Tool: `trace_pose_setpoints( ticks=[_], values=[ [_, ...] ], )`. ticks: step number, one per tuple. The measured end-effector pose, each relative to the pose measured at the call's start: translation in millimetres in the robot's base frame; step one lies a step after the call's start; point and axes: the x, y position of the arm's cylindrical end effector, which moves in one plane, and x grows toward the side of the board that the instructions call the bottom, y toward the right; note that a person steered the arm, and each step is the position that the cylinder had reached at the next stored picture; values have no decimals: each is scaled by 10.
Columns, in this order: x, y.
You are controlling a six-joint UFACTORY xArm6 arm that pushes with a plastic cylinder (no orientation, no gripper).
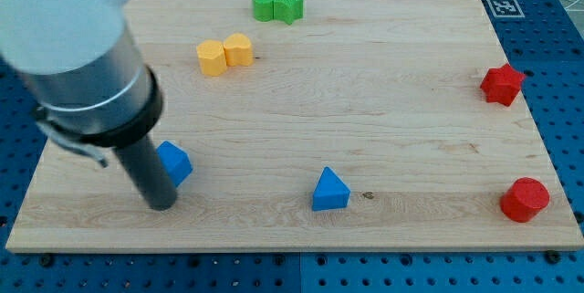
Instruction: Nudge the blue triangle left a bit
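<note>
Tip first: my tip (161,205) sits at the view's lower left, at about eight o'clock on the board (383,92). It is a bare rod with nothing to open or close, and it grips nothing; whether it touches the small blue block (173,162) just beside it at its one o'clock, I cannot tell, since the rod partly covers that block and hides its shape.

From my tip, the blue triangle (329,191) lies well apart at roughly three o'clock, near the board's bottom edge, around six o'clock on the board. That is the wrong side for me: to nudge it left I judge I must get round to its right flank, then press toward nine o'clock.

That block looks like a squat wedge, apex up, broad base flat on the wood, standing alone with no neighbours touching.
</note>
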Motion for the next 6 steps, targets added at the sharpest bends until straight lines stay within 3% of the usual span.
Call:
trace_pose_setpoints(
  ticks=[1, 2, 3, 4, 6],
  values=[
    [-169, 52],
    [-21, 144],
    [418, 404],
    [466, 740],
    [460, 2046]
  ],
)
